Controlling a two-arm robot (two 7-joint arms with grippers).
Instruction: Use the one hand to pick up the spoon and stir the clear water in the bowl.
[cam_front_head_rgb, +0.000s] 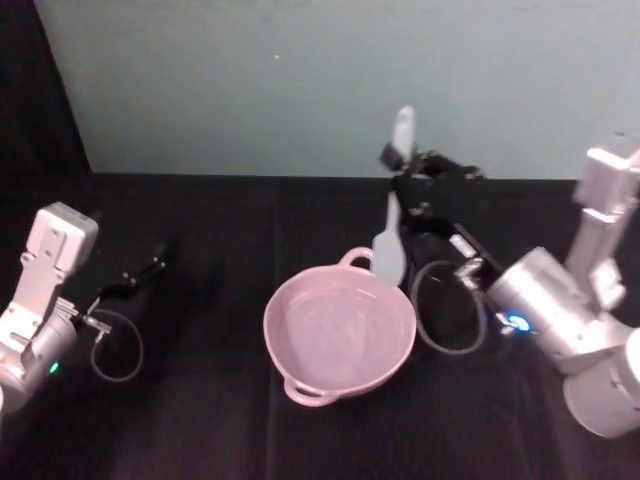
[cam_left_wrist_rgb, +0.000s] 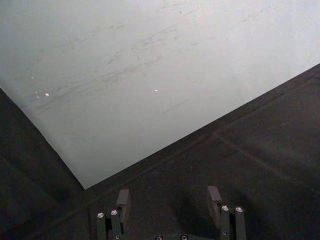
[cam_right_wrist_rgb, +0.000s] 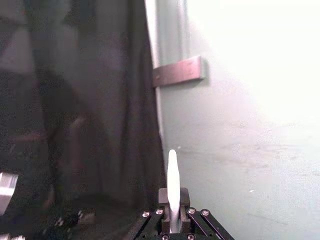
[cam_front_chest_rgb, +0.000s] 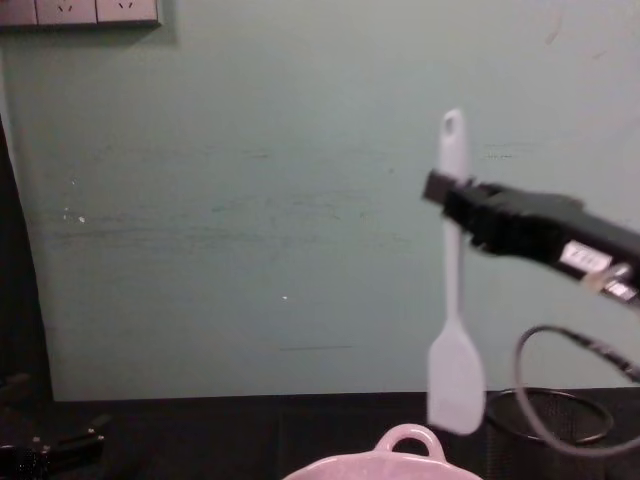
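Right gripper (cam_front_head_rgb: 403, 160) was up above the bench (cam_front_head_rgb: 200, 420), behind the bowl (cam_front_head_rgb: 268, 325) and toward its right side. Jaws closed tight on the upper part of the spoon (cam_front_head_rgb: 392, 215) handle. The spoon hung nearly upright, hole end up and flat head down.

Chest view: the gripper (cam_front_chest_rgb: 440, 190) came in from the right and clamped the spoon (cam_front_chest_rgb: 453, 290) a little below the hole. The head hung just above and to the right of the loop handle on the bowl (cam_front_chest_rgb: 405, 445), and just left of the black mesh cup (cam_front_chest_rgb: 548, 415). The head was not in the water. Could not tell if it touched the rim.

Right wrist view: the white handle (cam_right_wrist_rgb: 172, 175) stood up out of the closed gripper (cam_right_wrist_rgb: 172, 202).

The pale pink bowl sat mid-bench with clear water in it, one loop handle on the far rim and one on the near rim. In the head view the spoon head overlapped the far rim beside the far loop handle.

Left gripper (cam_front_head_rgb: 145, 270) was parked low at the left side of the bench, well apart from the bowl. In the left wrist view it (cam_left_wrist_rgb: 170, 200) was spread wide and held nothing, with dark bench under it and the pale wall (cam_left_wrist_rgb: 125, 75) ahead.

A grey cable loop (cam_front_head_rgb: 450, 305) hung under the right arm by the mesh cup.
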